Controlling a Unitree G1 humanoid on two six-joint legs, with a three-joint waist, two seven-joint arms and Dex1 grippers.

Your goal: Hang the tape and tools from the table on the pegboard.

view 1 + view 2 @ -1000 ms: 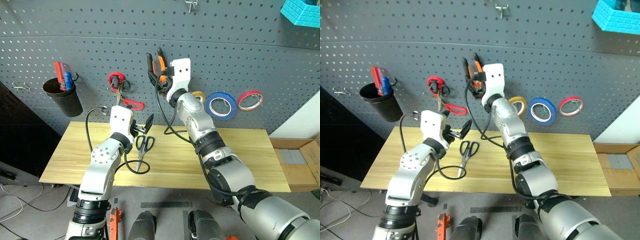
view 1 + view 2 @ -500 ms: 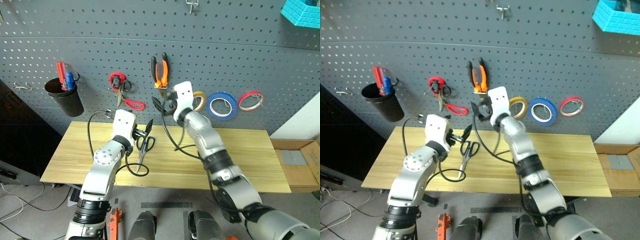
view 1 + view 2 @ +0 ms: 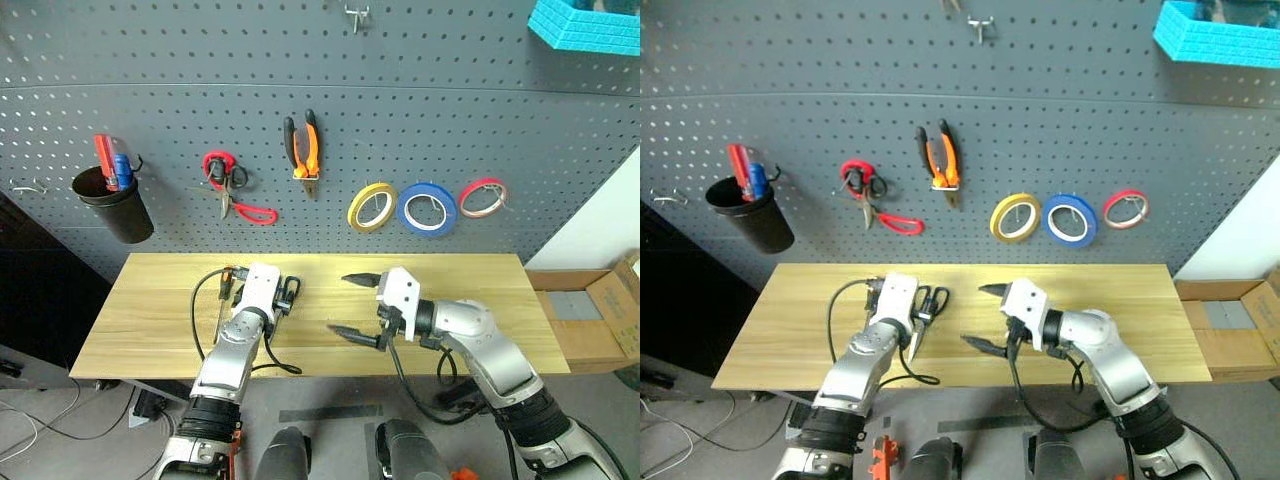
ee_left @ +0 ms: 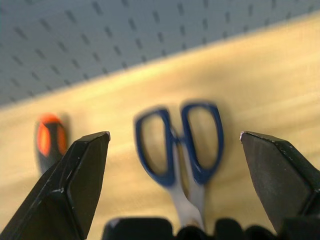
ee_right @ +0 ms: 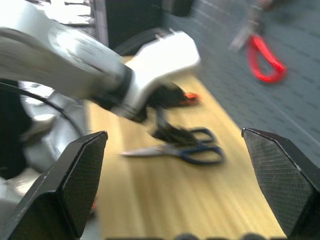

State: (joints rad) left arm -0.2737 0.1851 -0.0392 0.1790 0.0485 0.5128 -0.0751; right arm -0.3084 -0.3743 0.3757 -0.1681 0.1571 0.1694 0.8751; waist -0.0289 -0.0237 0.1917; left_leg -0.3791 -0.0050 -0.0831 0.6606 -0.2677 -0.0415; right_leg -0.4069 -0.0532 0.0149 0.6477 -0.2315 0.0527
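The blue-handled scissors (image 4: pixel 182 145) lie flat on the pale wood table (image 3: pixel 150 310). My left gripper (image 3: pixel 288 297) is low over them, open, with a finger on each side of the handles. The screwdriver (image 4: pixel 49 137), orange and black at the handle, lies just beside them. Right of that, my right gripper (image 3: pixel 340 305) hovers open and empty above the table, pointing toward the left gripper. The orange-and-black pliers (image 3: pixel 303 150) hang on the pegboard (image 3: pixel 450 120). The yellow tape (image 3: pixel 372 207) hangs there too.
A blue ring (image 3: pixel 427 209) and a red ring (image 3: pixel 482 197) hang right of the yellow tape. Red-handled scissors (image 3: pixel 235 190) and a black cup (image 3: pixel 110 200) hang at the left. A blue bin (image 3: pixel 585 22) sits top right, and a cardboard box (image 3: pixel 600 310) stands beside the table.
My right gripper opened off the pliers, which now hang on the pegboard, and drew back down to hover above the table. My left gripper dropped over the scissors. The camera view shifted.
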